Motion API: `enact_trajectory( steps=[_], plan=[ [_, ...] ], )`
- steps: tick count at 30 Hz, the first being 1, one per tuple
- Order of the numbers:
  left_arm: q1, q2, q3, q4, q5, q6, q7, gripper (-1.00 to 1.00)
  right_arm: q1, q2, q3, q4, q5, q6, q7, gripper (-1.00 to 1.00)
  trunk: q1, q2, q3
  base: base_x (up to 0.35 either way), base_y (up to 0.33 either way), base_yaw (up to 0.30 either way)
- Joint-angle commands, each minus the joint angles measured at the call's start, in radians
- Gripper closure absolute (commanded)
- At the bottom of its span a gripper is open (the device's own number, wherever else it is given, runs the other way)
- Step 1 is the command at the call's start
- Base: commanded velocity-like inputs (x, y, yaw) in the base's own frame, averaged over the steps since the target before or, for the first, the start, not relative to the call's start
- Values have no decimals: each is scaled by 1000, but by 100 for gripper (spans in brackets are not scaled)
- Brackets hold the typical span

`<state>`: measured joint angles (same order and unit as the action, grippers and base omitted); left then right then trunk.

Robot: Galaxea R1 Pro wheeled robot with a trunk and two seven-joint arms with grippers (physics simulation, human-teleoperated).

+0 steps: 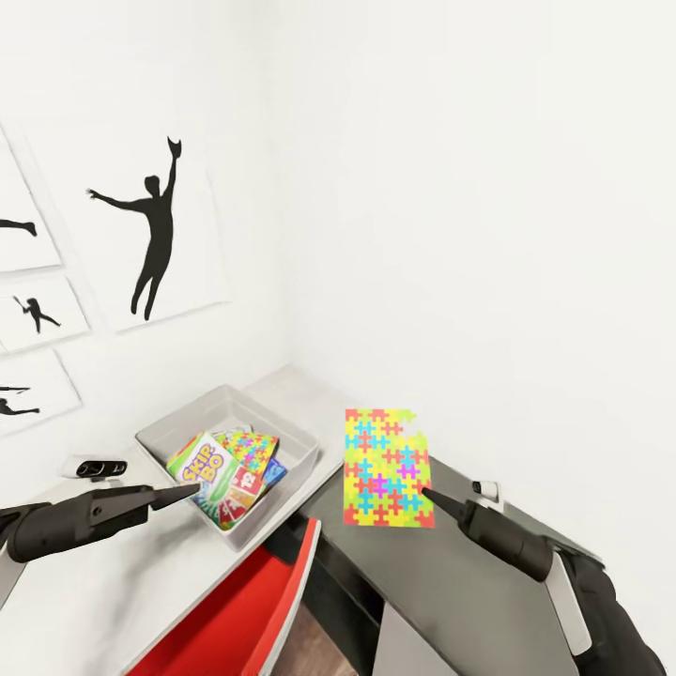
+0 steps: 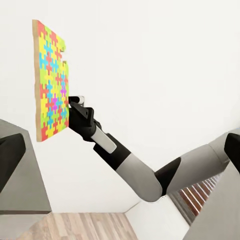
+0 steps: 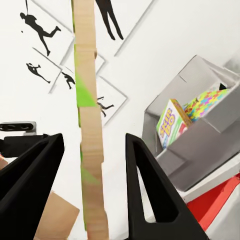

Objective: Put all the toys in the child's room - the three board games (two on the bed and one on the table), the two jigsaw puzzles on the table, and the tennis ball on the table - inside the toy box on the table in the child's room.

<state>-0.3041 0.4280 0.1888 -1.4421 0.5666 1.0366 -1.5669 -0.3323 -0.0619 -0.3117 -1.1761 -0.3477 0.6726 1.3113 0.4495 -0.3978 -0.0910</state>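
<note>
We hold a jigsaw puzzle (image 1: 386,467), a flat board of bright interlocking pieces, upright in the air just beside the toy box (image 1: 165,430). Our right gripper (image 1: 424,492) grips it at its right side edge; in the right wrist view the puzzle's wooden edge (image 3: 90,125) runs between the two dark fingers (image 3: 145,185), which look spread wider than the board is thick, so we cannot tell how firmly they pinch it.

The toy box sits on the pale table (image 1: 103,601) by the wall and already holds the SKIP-BO game (image 1: 203,469), propped on edge, with other colourful boxes (image 1: 252,460) behind it. Our left gripper (image 1: 188,491) reaches to the box's near rim; its fingers are spread wide open.

We judge the main risk to be the grip: held by one edge, the wide board can pivot or slip as we carry it across, and fall onto the dark lower cabinet (image 1: 441,573) or the red chair (image 1: 244,620). The box is crowded too, so the puzzle may catch on the standing game or on our left arm and come to rest across the rim.
</note>
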Motion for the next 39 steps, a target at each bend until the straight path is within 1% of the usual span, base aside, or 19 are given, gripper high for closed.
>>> enact_trajectory(
  steps=[1,4,10,27,31,39],
  plan=[
    [-1,0,-1,0,-1,11,-4,-100,-1,0,-3,0,-3,9,1,100,0,-2,-2,-84,67,246],
    [-1,0,0,0,-1,11,-4,-100,-1,0,-21,1,-5,10,2,100,0,-2,-1,-37,29,117],
    [-1,0,-1,0,-1,11,-4,-100,-1,0,-35,5,-2,9,3,100,0,-2,-1,-8,6,26],
    [-1,-1,-5,0,-1,11,-4,-100,-1,1,-36,4,3,7,1,100,0,-2,-1,0,36,3],
    [-1,-1,-5,0,-1,11,-4,-100,-1,1,-36,2,4,7,1,100,0,-2,-1,0,1,171],
    [-1,-2,-5,0,-1,11,-4,-100,-1,1,-35,0,5,8,0,100,0,-2,-1,0,-8,270]
  ],
)
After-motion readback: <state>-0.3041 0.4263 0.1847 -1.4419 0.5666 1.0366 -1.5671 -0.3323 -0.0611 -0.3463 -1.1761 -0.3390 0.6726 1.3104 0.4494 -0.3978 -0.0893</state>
